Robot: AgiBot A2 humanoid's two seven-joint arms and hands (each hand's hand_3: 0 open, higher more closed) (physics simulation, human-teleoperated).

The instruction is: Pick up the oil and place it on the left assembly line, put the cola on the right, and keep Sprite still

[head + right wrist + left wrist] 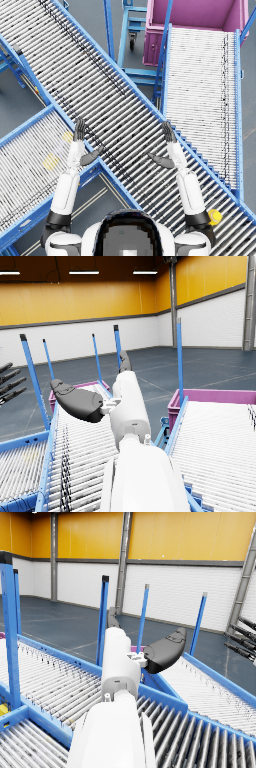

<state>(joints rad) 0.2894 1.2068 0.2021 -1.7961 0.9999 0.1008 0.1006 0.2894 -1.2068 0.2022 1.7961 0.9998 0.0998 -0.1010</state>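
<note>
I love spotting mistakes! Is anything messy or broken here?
Nothing looks spilled or broken. One oddity: a small yellow thing sits on the middle conveyor beside the right arm, too small to identify.

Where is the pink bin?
Head view, upper right: the pink bin sits at the far end of the right roller conveyor.

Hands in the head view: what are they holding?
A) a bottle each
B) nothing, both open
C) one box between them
B: the left hand and right hand hang above the conveyor with fingers spread and nothing in them.
</note>
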